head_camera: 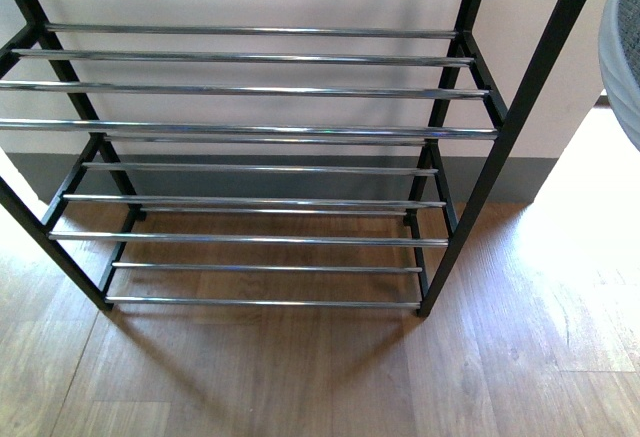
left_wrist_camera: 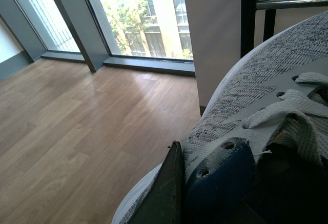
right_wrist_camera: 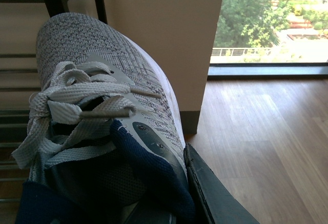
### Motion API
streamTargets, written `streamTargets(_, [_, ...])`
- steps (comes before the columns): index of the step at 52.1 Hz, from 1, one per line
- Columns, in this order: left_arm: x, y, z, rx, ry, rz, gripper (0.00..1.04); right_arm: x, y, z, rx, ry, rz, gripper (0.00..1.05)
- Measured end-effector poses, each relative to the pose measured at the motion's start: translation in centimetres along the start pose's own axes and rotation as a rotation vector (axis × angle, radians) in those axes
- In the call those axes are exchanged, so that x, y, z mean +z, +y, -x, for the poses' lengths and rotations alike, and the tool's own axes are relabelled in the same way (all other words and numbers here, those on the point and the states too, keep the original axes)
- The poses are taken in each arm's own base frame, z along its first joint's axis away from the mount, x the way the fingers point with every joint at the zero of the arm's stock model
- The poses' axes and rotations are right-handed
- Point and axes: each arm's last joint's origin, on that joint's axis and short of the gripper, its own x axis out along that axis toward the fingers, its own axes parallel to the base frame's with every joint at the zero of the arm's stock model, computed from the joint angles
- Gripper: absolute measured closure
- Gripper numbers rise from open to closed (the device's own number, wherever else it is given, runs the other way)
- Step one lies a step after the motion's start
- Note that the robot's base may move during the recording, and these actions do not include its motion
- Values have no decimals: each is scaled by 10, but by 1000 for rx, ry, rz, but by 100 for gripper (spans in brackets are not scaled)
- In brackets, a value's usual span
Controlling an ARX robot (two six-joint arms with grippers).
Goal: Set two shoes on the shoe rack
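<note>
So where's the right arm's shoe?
Held in the right gripper, the shoe hangs just right of the shoe rack; its toe shows at the front view's right edge.

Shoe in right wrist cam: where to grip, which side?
On the shoe, pinch the collar wall beside the navy lining, one finger inside the opening, one outside, coming from the open top. That thin upright edge fits the jaws; the rounded knit toe likely slips.
</note>
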Motion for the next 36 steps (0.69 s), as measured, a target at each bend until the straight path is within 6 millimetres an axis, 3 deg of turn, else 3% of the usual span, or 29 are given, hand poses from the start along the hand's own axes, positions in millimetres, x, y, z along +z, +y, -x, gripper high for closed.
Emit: streamTargets(36, [0, 0, 0, -3, 1, -1, 103, 0, 0, 0, 0, 1, 0, 103])
